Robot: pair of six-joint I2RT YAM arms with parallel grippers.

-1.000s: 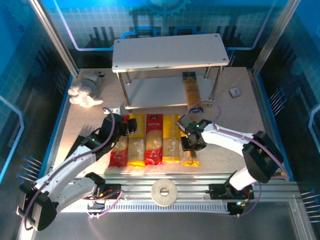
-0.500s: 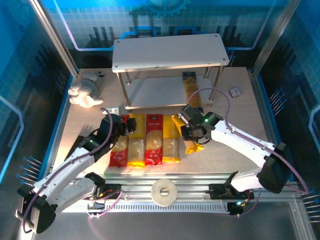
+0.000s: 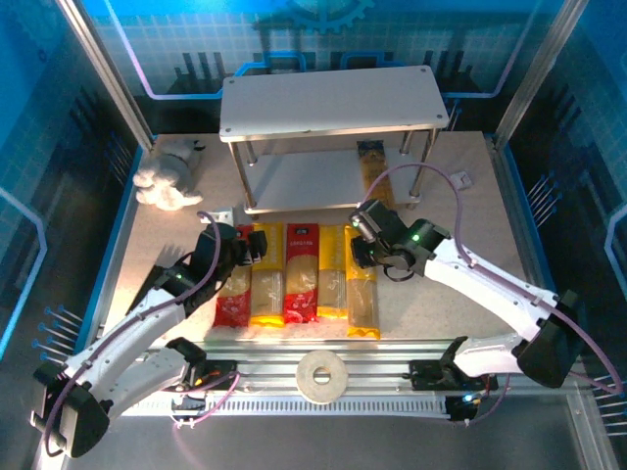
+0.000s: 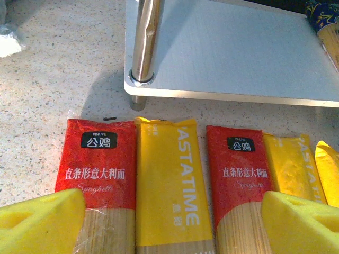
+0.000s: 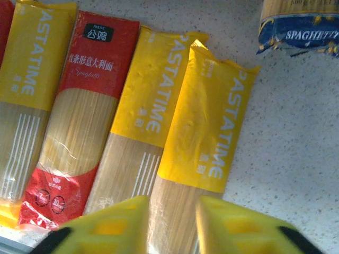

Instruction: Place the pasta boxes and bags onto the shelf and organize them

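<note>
While the right pincer (image 5: 172, 206) hangs over the yellow pack (image 5: 204, 127), which lies on the table in front of the shelf (image 3: 333, 103) toward its right half, the two fingers stand close together with a narrow gap. They do not pinch the wrapper but only hover above it. The left pincer (image 4: 175, 203) stands wide apart and holds nothing. It is above the red pack (image 4: 98, 159), just in front of the shelf's front-left leg (image 4: 144, 42).

Likely faults from this position:

1. Slip or droop. The fingers sit near the end of the pack that faces the shelf. A long pack lifted by one end would probably sag, and the slick film could slide out of the grip.
2. Disturbed row. The pack lies against the neighbouring yellow pack (image 5: 151, 84). Dragging it instead of lifting it clear would probably pull that neighbour askew.
3. Blocked slot. The blue-ended pack (image 3: 373, 176) lies on the shelf's lower board (image 3: 304, 181) at its right end, and its near end appears to project past the front edge. An incoming pack could shove it or tip it off.
4. Collision. The space between the boards looks low. A tilted pack could strike the top board or the front-right leg (image 3: 419, 176).
5. Snag. The right arm's cable (image 3: 441, 176) loops close to that leg and could catch on it.
</note>
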